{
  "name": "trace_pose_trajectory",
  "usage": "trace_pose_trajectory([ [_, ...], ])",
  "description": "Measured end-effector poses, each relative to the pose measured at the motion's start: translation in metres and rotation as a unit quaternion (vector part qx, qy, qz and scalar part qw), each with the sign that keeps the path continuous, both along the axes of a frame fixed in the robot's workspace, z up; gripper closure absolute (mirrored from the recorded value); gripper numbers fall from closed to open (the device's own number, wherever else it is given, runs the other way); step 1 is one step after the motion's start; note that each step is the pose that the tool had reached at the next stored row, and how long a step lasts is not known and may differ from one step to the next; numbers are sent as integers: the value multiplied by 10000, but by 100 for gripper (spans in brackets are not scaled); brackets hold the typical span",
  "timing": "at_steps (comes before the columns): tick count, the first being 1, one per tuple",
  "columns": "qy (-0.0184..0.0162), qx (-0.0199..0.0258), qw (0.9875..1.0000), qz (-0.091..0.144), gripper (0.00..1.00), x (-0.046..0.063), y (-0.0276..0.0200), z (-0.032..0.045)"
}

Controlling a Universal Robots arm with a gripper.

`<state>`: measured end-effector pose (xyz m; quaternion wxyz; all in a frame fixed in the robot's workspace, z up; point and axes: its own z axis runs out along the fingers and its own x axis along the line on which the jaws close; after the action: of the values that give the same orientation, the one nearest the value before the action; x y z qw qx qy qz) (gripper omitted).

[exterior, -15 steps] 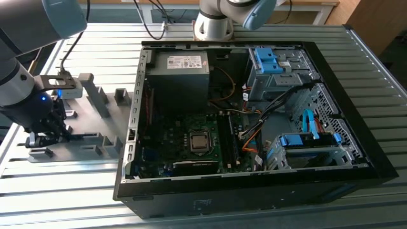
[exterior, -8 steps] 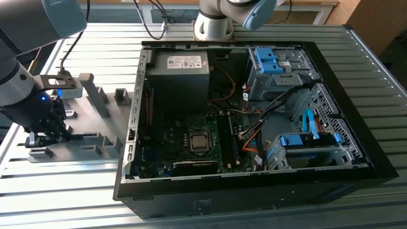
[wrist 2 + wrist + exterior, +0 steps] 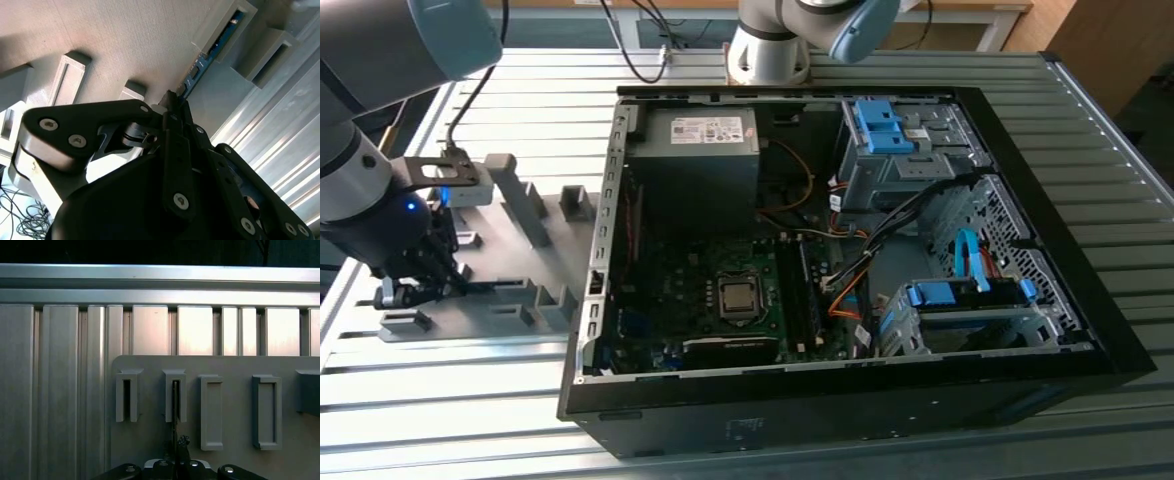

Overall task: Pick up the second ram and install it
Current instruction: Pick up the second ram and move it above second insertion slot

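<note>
Jaws of the black robot gripper point(image 3: 172, 99) are drawn narrow, pinching the thin blue-green circuit-board ram stick point(image 3: 205, 60) at its near end (it shows edge-on in the first wrist view). That stick stands in a slot of the grey plastic fixture plate point(image 3: 507, 292), at the exterior view's left. Farther right, the open black computer case point(image 3: 854, 405) lies on the ribbed aluminium table point(image 3: 454, 385).

We see an open black metal computer case point(image 3: 854, 415) on a ribbed aluminium table point(image 3: 440, 400); inside sit a grey boxy power supply point(image 3: 696, 150) and a dark green motherboard point(image 3: 687, 290); at the exterior view's left lies a grey plastic fixture plate point(image 3: 487, 260).
</note>
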<state>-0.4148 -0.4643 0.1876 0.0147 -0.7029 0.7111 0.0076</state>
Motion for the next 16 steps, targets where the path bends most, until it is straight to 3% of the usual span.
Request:
trace_pose_trajectory([
  [16, 0, 0, 10000, 0, 86, 0, 0, 33],
])
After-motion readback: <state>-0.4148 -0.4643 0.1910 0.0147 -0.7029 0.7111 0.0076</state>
